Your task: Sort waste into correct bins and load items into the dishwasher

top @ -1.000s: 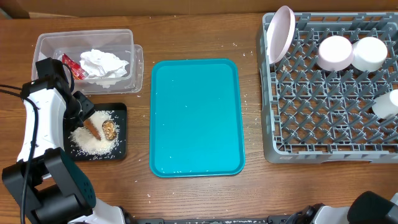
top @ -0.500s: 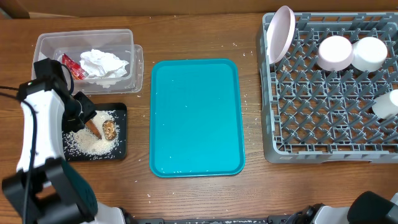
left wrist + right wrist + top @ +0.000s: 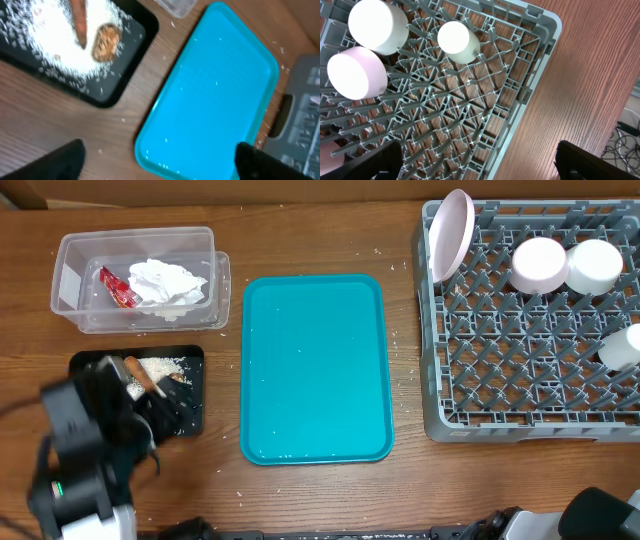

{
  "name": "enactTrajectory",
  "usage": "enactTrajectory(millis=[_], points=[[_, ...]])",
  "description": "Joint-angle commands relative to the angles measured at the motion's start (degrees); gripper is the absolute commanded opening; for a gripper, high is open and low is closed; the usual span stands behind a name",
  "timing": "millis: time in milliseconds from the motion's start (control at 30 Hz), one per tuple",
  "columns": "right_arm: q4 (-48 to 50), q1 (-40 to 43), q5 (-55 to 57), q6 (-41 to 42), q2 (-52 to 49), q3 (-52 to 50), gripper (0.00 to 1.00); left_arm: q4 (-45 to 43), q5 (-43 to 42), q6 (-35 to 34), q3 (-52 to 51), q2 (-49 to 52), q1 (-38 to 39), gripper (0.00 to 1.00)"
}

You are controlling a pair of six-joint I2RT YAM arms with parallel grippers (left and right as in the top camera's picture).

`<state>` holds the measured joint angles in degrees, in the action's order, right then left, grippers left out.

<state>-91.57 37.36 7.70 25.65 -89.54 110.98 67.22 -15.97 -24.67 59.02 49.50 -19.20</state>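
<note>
In the left wrist view the shallow black tray point(image 3: 141, 30) holds loose white rice point(image 3: 50, 47), an orange carrot point(image 3: 77, 20) and a brown food lump point(image 3: 106, 42). My left gripper point(image 3: 160, 165) hangs open and empty above that tray. From overhead, the left arm blurs over the black tray point(image 3: 196, 420). The clear tub point(image 3: 70, 280) holds napkins point(image 3: 165, 283) and a red wrapper point(image 3: 117, 287). The grey dish rack point(image 3: 535, 405) carries an upright plate point(image 3: 452, 235) and cups point(image 3: 540, 265). My right gripper point(image 3: 480, 165) is open over the rack's corner point(image 3: 540, 55).
The teal tray point(image 3: 315, 368) lies in the middle of the wooden table with a few rice grains on it. Stray grains dot the wood around it. In the right wrist view two white cups point(image 3: 377, 25) and a pale pink one stand upside down on the rack's pegs, beside bare wood point(image 3: 600, 75).
My left gripper has opened and let go of the carrot, which now lies in the black tray. The left arm has pulled back toward the table's front. The right arm has not moved.
</note>
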Motion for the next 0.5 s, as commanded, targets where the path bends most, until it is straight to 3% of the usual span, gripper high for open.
enactTrajectory(millis=[0, 467], points=[[0.13, -0.02, 0.17, -0.13, 0.33, -0.04, 1.0, 1.33, -3.04, -2.69, -3.98, -5.97, 0.09, 1.0], [0.13, -0.02, 0.17, -0.13, 0.33, -0.04, 1.0, 1.62, -2.97, -3.87, -4.13, -6.8, 0.09, 1.0]])
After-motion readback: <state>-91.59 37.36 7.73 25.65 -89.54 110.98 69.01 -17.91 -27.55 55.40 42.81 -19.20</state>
